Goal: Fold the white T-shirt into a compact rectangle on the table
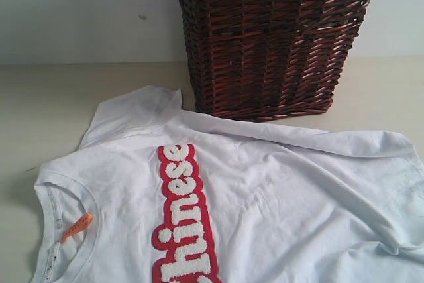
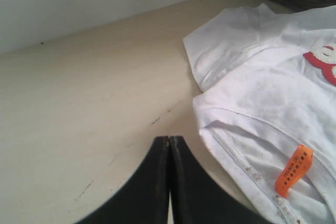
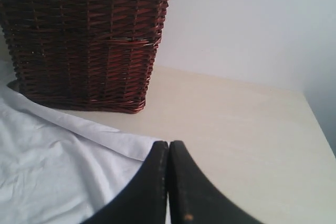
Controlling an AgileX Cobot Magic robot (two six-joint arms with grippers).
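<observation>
Pale beige worktop [image 1: 40, 97] carries the white T-shirt [image 1: 298, 190], spread flat and lightly creased in front of a dark wicker basket [image 1: 271, 38]. Its red strip [image 1: 189, 210] of fuzzy lettering and its orange neck tag [image 1: 77, 226] face up. Left end effector [image 2: 169, 142] hovers beside the collar, right end effector [image 3: 168, 148] by the shirt's edge near the basket; both are fully closed, holding nothing

White T-shirt [image 1: 278, 190] spread unfolded, front up, on the pale beige table [image 1: 40, 111].
Its collar lies toward the left of the exterior view, with an orange neck tag [image 1: 77, 226] inside. A red strip [image 1: 182, 217] with fuzzy white lettering crosses the chest, one short sleeve [image 1: 132, 114] lies flat, and the fabric is softly wrinkled.
</observation>
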